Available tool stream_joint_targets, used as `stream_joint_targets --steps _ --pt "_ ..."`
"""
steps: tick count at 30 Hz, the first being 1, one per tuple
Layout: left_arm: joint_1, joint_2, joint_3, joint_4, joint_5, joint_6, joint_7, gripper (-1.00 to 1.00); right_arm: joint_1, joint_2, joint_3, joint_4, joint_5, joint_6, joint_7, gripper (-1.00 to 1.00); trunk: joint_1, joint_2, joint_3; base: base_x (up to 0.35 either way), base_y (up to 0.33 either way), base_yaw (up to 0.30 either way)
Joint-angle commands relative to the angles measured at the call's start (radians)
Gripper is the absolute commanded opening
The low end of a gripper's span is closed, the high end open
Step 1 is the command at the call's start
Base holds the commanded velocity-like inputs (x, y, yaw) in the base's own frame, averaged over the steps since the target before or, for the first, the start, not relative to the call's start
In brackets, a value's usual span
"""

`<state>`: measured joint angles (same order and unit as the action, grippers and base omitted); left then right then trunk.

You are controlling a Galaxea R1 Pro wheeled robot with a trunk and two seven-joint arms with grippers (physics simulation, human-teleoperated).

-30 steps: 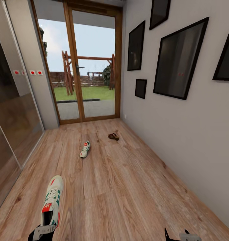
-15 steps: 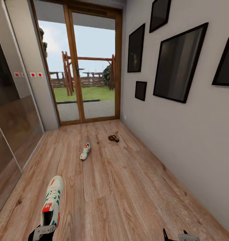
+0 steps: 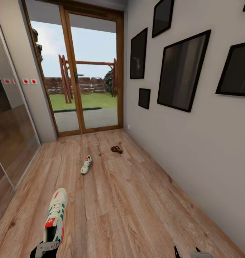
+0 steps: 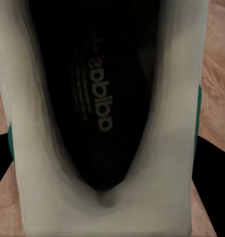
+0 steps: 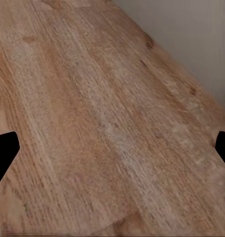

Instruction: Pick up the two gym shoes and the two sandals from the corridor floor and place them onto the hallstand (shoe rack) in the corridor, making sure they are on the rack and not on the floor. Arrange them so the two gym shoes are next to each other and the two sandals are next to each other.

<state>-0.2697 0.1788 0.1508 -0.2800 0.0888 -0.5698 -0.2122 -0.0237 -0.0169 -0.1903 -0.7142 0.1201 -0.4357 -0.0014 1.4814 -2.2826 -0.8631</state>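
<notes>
Head view: left claw holds gym shoe heel, toe pointing forward

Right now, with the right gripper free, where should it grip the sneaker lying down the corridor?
Probably the heel collar of the far gym shoe, from above: its opening faces up, and the left gripper holds the near gym shoe that way.

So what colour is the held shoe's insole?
Black with pale lettering, clearest in the left wrist view.

Even daylight is coming through the glass door; the wood floor is showing almost no shadows. Wall frames are leaning outward at the edges.
</notes>
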Motion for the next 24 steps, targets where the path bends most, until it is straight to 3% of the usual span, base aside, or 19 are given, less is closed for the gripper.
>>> stream_joint_targets --steps 1,7,12,24 --pt "0.0 0.0 0.002 0.001 0.009 -0.001 -0.01 -1.0 -0.001 0.001 -0.003 0.001 0.01 -0.003 0.0 1.0 0.0 0.0 -0.001 0.0 0.0 -0.258" --pt "0.0 0.0 0.001 -0.001 0.009 -0.001 -0.01 -1.0 -0.001 0.001 -0.004 0.002 0.01 -0.003 -0.002 1.0 0.0 0.0 -0.001 -0.013 0.069 -0.13" --pt "0.0 0.0 0.002 -0.001 0.009 -0.001 -0.01 -1.0 -0.001 0.001 -0.004 0.003 0.01 -0.003 -0.002 1.0 0.0 0.0 -0.001 -0.114 0.273 -0.091" --pt "0.0 0.001 0.002 0.0 0.009 -0.001 -0.01 -1.0 -0.001 0.001 -0.004 0.004 0.01 -0.003 -0.002 1.0 0.0 0.0 -0.001 -0.11 0.294 -0.261"
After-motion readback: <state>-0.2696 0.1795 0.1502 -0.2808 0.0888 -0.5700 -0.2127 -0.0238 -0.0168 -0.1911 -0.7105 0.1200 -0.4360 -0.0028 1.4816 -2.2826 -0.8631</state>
